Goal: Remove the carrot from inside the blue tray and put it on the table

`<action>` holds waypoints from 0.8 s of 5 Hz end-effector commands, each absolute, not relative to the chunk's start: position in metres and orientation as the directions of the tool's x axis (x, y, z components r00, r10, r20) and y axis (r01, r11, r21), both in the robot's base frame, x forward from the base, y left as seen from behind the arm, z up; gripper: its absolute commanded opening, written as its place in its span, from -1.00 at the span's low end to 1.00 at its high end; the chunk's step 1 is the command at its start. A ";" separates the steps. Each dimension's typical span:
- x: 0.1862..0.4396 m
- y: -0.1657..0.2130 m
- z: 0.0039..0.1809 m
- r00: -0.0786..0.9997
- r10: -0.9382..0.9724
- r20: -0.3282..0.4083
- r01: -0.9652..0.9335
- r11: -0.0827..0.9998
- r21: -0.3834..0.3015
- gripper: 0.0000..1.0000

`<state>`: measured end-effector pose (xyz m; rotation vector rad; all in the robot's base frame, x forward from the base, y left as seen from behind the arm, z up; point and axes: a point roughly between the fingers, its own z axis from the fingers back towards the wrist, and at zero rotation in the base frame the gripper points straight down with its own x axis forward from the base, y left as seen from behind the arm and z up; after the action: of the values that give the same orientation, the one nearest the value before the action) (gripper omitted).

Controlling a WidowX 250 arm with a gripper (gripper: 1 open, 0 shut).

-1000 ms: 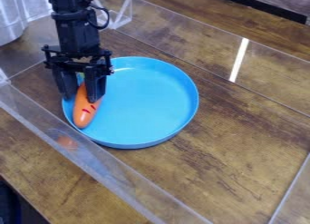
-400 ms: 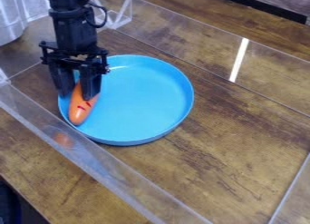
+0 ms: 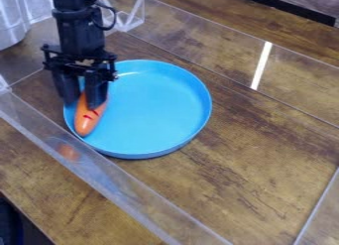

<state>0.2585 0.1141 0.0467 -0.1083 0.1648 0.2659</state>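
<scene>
The orange carrot (image 3: 86, 120) lies inside the round blue tray (image 3: 166, 105), against its left rim, with the leafy end hidden under the gripper. My black gripper (image 3: 82, 94) points down over the carrot's upper end. One finger stands on each side of it, with a gap still showing between the fingers (image 3: 66, 90) and the carrot. The carrot rests on the tray floor. The tray sits on the dark brown wood table (image 3: 252, 180).
A clear plastic barrier edge (image 3: 79, 155) runs diagonally across the table in front of the tray. A white object (image 3: 11, 26) stands at the far left edge. A bright reflection (image 3: 261, 65) lies on the table right of the tray.
The arm has shifted slightly left, and the tray and carrot have moved with it. The fingers look slightly closer together around the carrot than a second ago. The carrot still lies in the tray.
</scene>
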 end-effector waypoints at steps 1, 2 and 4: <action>0.260 0.118 0.064 0.962 0.245 -0.120 -0.254 0.965 -0.067 -1.00; 0.259 0.118 0.068 0.965 0.237 -0.114 -0.246 0.967 -0.066 -1.00; 0.257 0.118 0.077 0.969 0.223 -0.102 -0.230 0.971 -0.064 -1.00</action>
<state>0.2544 0.1143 0.0543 -0.1005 0.1681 0.2247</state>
